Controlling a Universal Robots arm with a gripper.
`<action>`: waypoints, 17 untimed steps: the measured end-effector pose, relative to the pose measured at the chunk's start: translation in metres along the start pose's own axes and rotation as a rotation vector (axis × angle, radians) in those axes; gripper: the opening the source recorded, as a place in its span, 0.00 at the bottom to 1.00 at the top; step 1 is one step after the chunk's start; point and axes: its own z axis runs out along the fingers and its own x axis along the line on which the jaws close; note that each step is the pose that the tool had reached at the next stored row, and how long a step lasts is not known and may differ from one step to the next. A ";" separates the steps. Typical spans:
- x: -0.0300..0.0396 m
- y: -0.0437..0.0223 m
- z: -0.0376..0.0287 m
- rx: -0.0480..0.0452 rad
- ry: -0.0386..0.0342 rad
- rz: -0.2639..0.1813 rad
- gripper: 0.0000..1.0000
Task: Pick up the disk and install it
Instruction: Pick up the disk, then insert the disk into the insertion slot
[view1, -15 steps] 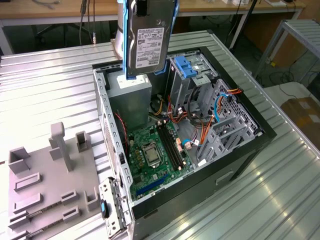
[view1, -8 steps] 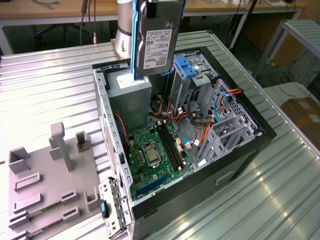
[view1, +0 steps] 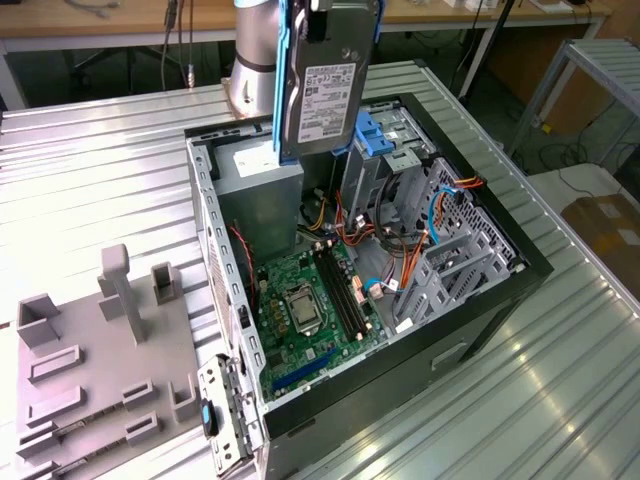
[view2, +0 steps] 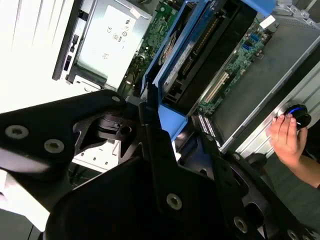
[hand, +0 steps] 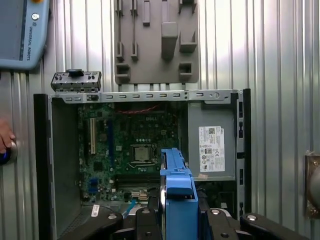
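A white label with black print and barcodes is carried on the flat face of the disk (view1: 325, 95), seen at twelve o'clock in the exterior view. Its lines are too small to be made out. In the first wrist view, a white sticker (hand: 209, 149) with printed lines and small signs is fixed on the grey power-supply box (hand: 210, 112). In the exterior view that box lies at eleven o'clock of the green circuit board (view1: 310, 300). Small white lettering is printed on that board. A short line of print is borne on the edge of a grey handset (hand: 22, 30).
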 end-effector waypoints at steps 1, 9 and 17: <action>0.0008 -0.0012 0.0002 0.0000 0.0002 0.000 0.37; 0.0072 -0.0149 0.0016 0.0001 0.0031 0.001 0.37; 0.0084 -0.0181 0.0019 0.0001 0.0041 0.001 0.37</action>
